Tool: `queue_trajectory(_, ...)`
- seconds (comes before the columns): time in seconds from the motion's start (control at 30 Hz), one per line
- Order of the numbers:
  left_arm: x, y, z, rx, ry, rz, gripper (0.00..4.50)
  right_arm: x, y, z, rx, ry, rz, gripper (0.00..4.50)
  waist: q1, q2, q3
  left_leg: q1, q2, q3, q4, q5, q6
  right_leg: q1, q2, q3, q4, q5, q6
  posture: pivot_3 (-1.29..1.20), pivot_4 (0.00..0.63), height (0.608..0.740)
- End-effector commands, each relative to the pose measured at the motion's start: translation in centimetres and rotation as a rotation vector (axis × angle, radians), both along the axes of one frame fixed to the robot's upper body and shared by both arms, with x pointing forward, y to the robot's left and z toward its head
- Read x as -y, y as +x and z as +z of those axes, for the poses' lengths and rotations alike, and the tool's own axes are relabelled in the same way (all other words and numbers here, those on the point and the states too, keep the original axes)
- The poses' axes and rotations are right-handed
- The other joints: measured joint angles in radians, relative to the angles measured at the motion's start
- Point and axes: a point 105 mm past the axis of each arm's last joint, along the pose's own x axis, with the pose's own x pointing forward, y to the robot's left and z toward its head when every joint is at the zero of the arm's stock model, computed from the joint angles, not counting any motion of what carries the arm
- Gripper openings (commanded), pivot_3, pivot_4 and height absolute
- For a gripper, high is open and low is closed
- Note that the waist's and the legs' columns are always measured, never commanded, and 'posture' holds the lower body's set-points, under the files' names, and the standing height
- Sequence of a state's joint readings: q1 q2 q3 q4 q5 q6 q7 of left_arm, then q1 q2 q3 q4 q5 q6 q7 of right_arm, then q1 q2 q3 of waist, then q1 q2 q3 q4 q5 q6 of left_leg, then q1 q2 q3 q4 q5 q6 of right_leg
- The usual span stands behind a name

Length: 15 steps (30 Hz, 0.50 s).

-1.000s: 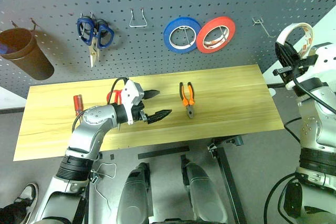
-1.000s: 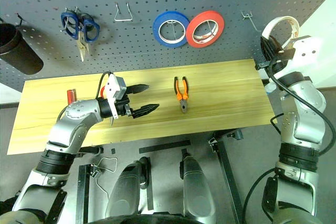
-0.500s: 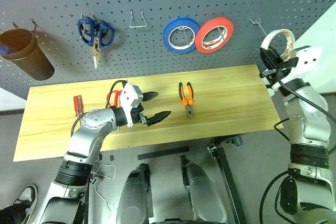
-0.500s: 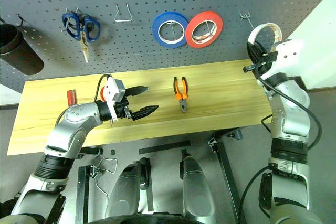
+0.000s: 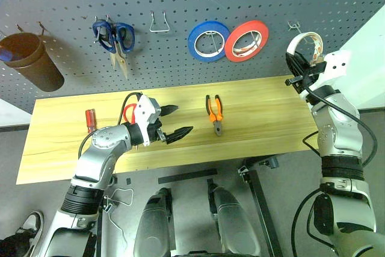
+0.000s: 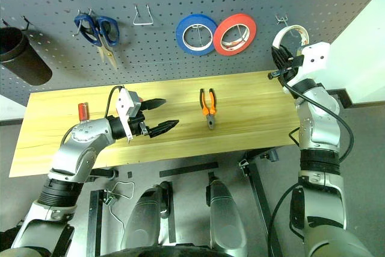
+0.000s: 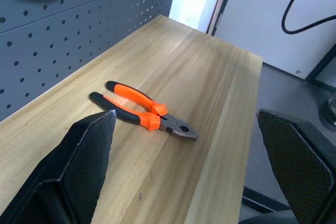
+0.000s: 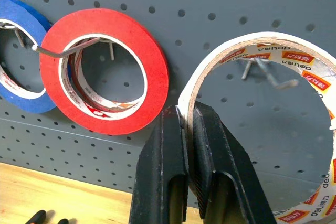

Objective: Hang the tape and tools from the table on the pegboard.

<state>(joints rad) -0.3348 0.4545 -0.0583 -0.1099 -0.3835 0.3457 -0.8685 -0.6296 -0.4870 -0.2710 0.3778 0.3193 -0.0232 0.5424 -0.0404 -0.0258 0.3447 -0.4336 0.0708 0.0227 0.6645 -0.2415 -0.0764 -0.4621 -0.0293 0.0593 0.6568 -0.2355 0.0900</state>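
I see my left arm half-hiding the red scissors [image 5: 129, 112], left fingers [image 5: 171, 121] spread empty; right fingers [image 8: 190, 145] pinch the cream tape [image 8: 294, 56], cut off.

Orange labels inside the tape [image 8: 294, 56] seemingly read "deli".

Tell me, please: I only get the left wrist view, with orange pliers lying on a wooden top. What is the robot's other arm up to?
Observer: The right gripper is shut on a cream-white tape roll, holding it up in front of the pegboard.
Operator: Is there somewhere to hang it?
Observer: Yes. A bare metal hook shows through the roll's hole, just beside the red roll.
Operator: Is anything lying on the table besides my pliers?
Observer: A small red-handled screwdriver lies near the left end of the table.
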Motion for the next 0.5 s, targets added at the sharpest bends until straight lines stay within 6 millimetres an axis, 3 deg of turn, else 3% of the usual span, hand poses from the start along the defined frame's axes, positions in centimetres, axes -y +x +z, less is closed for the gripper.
queue_trajectory(0.03,-0.2,-0.4,1.0,0.036,-0.011,-0.003,4.5,-0.3,0.2,1.2,0.059,-0.009,0.005,0.03,-0.001,0.0,0.0,0.0,0.0,0.0,0.0,0.0,0.0,0.0,0.0,0.0,0.0,0.0,0.0,0.03,0.253,0.721)
queue_trajectory(0.27,-0.3,-0.5,1.3,0.041,-0.006,0.003,4.5,-1.6,2.4,-0.7,0.001,-0.014,0.016,0.03,-0.003,0.0,0.0,0.002,0.0,0.0,0.001,0.0,0.0,0.0,0.0,0.0,0.003,0.0,0.0,0.05,0.261,0.721)
queue_trajectory(0.5,-0.3,-0.6,1.7,0.051,-0.007,0.015,4.5,-2.6,4.4,-1.1,-0.014,0.026,-0.001,0.03,-0.004,0.0,0.0,0.007,0.0,0.0,0.001,0.0,0.0,0.003,0.0,0.001,0.006,0.0,0.0,0.06,0.264,0.721)
